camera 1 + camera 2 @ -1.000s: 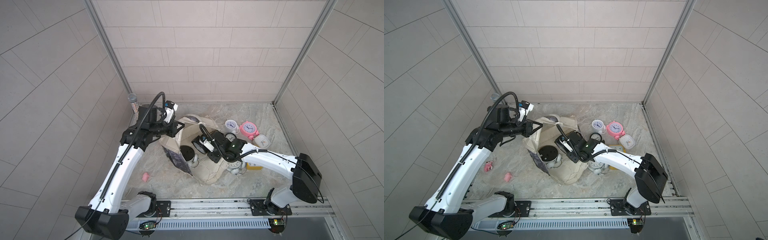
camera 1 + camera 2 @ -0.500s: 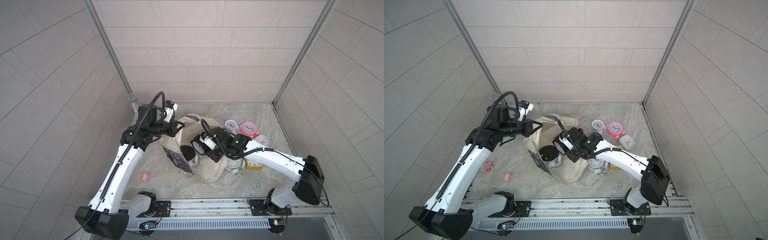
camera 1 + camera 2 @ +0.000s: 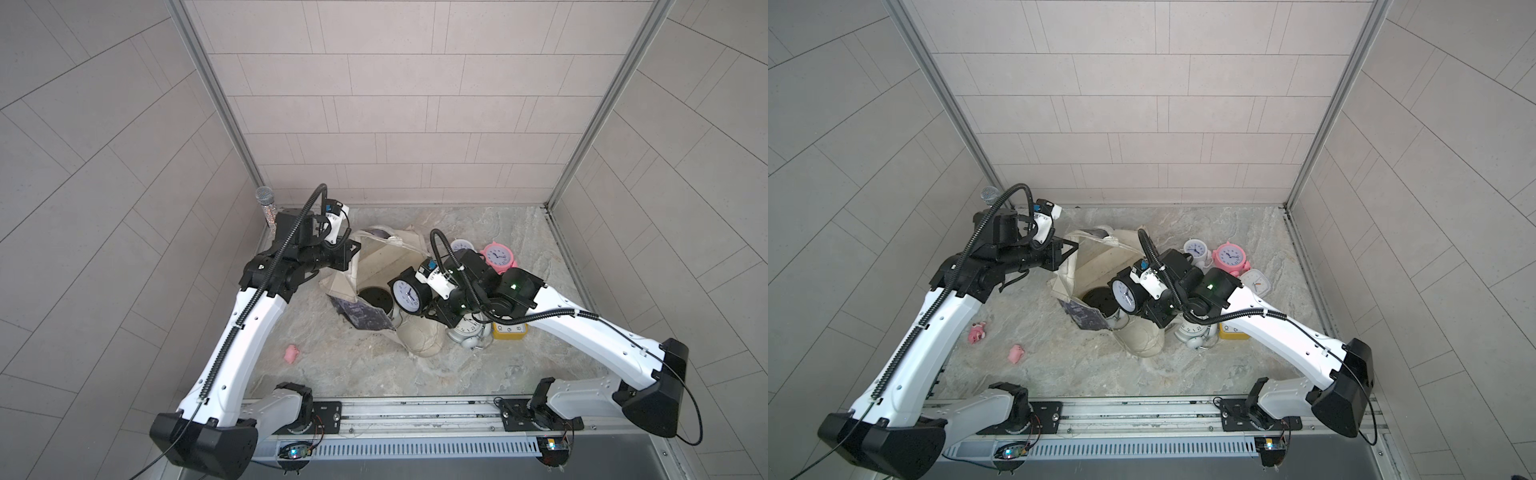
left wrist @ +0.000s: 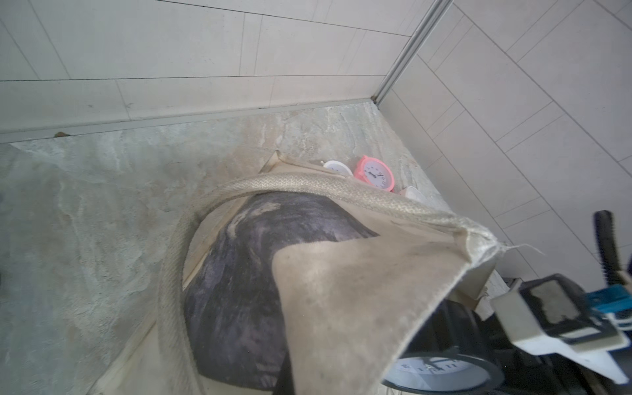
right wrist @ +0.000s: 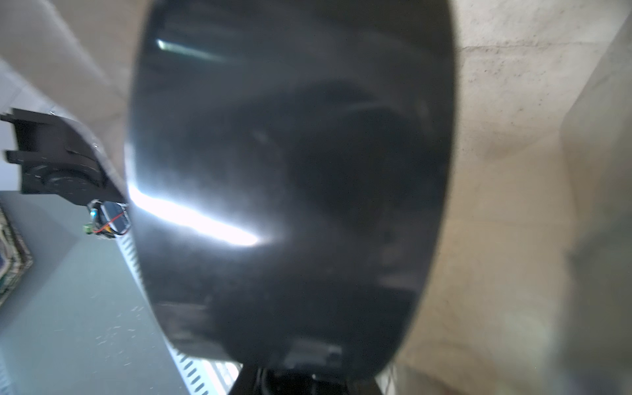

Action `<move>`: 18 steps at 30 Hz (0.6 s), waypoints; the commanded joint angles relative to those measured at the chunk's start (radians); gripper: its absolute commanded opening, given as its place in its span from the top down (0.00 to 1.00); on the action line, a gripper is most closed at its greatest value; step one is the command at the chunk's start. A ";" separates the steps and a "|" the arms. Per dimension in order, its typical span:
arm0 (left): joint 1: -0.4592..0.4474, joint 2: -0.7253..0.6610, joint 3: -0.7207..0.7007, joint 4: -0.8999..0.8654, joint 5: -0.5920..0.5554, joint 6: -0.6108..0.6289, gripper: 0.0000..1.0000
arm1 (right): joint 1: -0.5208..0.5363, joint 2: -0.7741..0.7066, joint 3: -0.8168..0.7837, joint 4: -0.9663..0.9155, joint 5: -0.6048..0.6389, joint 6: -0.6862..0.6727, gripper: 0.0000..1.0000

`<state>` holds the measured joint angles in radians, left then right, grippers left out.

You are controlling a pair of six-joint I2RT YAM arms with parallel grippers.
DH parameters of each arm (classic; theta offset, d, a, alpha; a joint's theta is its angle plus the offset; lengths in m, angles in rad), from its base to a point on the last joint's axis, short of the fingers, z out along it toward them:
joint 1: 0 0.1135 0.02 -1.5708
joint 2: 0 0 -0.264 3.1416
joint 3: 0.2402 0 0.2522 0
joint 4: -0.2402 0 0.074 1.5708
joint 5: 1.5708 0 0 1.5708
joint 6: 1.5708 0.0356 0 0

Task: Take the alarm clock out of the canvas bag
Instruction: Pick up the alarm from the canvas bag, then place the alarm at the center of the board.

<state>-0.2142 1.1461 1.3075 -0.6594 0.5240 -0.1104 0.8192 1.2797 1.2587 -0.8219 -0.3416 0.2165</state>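
Both top views are bright, with even, diffuse white light. I get only faint, soft-edged shadows on the mottled stone floor (image 3: pixel 353 374). Centre is sharp. The grey tiled walls (image 3: pixel 104 124) spread outward toward the frame edges from perspective, their lines straight.

Left wrist view is well lit but slightly hazy. The cream canvas tote bag (image 4: pixel 342 290) goes soft close to my lens; the far corner is crisper.

In the right wrist view the round black alarm clock (image 5: pixel 290 171) fills the frame. It is wholly out of focus, with a white glare streak across its casing. Surroundings are smeared.
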 commanded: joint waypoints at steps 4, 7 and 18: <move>0.007 -0.029 0.029 -0.027 -0.078 0.052 1.00 | -0.032 -0.093 0.021 -0.023 -0.102 0.028 0.98; 0.007 -0.035 0.030 -0.040 -0.104 0.077 1.00 | -0.069 -0.134 0.028 -0.031 -0.150 0.031 0.98; 0.007 -0.093 0.010 -0.024 -0.099 0.135 1.00 | -0.372 -0.244 0.111 -0.072 -0.322 0.037 0.99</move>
<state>-0.2142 1.0889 1.3075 -0.7094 0.4362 0.0013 0.5198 1.0634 1.3365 -0.9009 -0.6014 0.2413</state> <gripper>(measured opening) 0.055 0.263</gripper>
